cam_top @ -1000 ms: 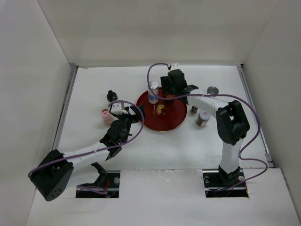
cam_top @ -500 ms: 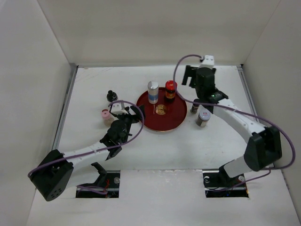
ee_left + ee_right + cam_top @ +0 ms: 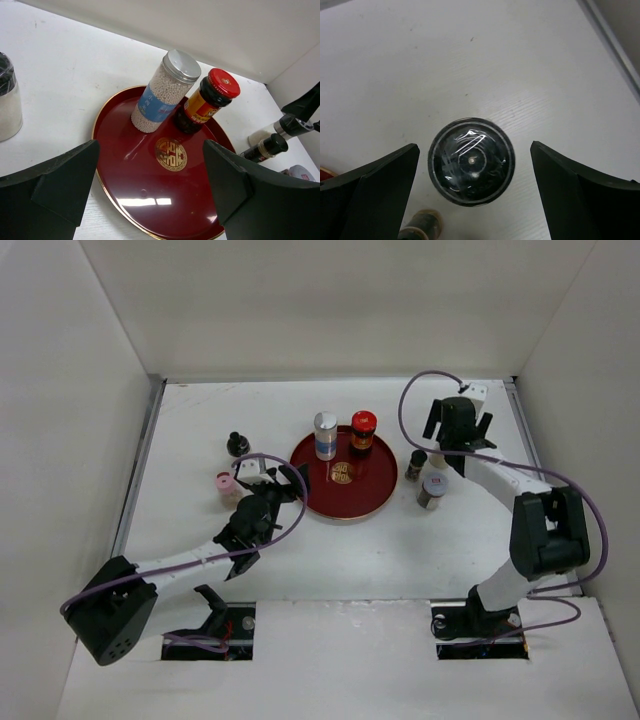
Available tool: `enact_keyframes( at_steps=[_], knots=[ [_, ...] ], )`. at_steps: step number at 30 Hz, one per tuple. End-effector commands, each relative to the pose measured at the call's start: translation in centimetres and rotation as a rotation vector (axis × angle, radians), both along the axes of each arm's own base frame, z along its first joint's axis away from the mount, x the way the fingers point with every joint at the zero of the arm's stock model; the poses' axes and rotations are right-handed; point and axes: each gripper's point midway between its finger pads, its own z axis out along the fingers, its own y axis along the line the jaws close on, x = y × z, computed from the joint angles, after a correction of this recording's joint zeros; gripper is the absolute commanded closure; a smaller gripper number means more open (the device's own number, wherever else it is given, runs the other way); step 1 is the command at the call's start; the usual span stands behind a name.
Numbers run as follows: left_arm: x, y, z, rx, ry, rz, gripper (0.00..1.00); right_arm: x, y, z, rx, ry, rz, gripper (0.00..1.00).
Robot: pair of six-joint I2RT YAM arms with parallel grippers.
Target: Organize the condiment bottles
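Note:
The round red tray [image 3: 330, 502] holds the tall white bottle with a blue band [image 3: 325, 435] and the red-lidded dark jar [image 3: 363, 432], side by side at its far edge; both also show in the left wrist view, the bottle [image 3: 165, 90] and the jar [image 3: 207, 100]. My right gripper [image 3: 455, 428] is open, its fingers on either side of a dark domed-lid bottle [image 3: 471, 161] seen from above. A small black-capped bottle [image 3: 417, 464] and a silver-lidded jar [image 3: 433, 490] stand right of the tray. My left gripper [image 3: 285, 483] is open and empty at the tray's left edge.
A black-capped bottle [image 3: 237, 443] and a pink-lidded jar [image 3: 224, 483] stand left of the tray, close to my left arm. White walls close in the table on the left, the back and the right.
My right gripper let go of the red-lidded jar on the tray and swung right to over the domed-lid bottle. The left arm has not moved.

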Motion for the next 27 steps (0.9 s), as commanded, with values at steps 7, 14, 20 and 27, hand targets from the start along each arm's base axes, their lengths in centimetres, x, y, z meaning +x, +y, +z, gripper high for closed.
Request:
enact_keyframes(
  at_steps=[7, 14, 20, 27],
  knots=[
    [-0.1, -0.4, 1.0, -0.043, -0.028, -0.018, 0.16, 2.2, 0.6, 0.1, 0.085, -0.040, 0.012, 0.19],
    [0.0, -0.4, 0.8, -0.039, -0.024, -0.017, 0.16, 1.2, 0.1, 8.2, 0.042, -0.282, -0.031, 0.50],
    [0.1, -0.5, 0.7, -0.041, -0.023, -0.017, 0.16, -1.2, 5.6, 16.5, 0.031, -0.474, 0.124, 0.49],
    [0.0, 0.1, 1.1, -0.050, -0.034, -0.004, 0.16, -4.7, 14.8, 13.8, 0.108, -0.409, 0.347, 0.49]
  ],
)
